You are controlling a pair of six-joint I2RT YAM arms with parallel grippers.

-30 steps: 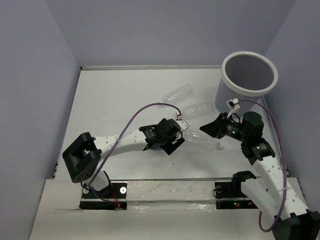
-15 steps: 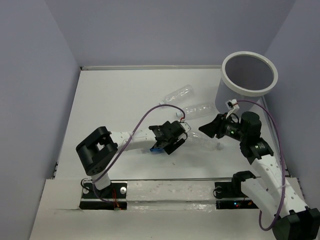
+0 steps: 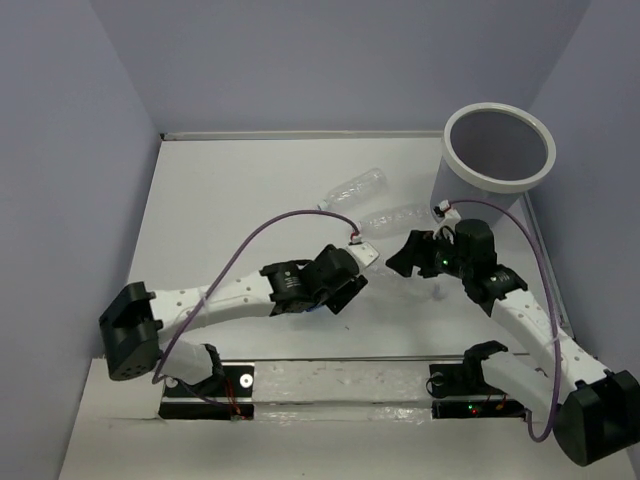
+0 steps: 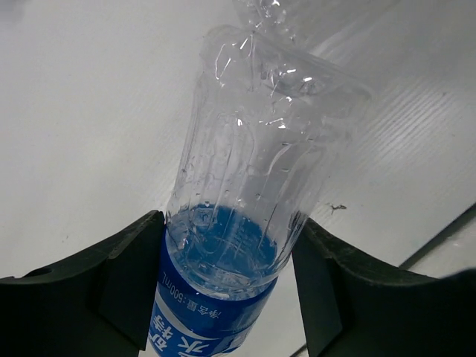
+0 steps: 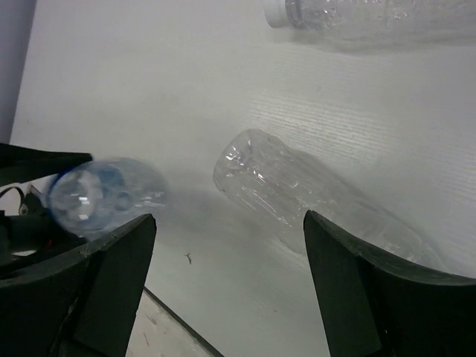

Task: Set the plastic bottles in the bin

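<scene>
Blue-labelled bottle gripped by left tool; right tool spread wide; clear bottles lie outside bin.

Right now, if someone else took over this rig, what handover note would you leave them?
Left hand: shut on the blue-labelled bottle, which is not yet at the bin.
Right hand: open, poised over a clear bottle lying on the table, not gripping it.
A second clear bottle and a third clear bottle lie on the table left of the bin.
Done: one bottle grasped. The bin's contents cannot be seen.
Left: drop the held bottle in, then the three clear ones.
</scene>
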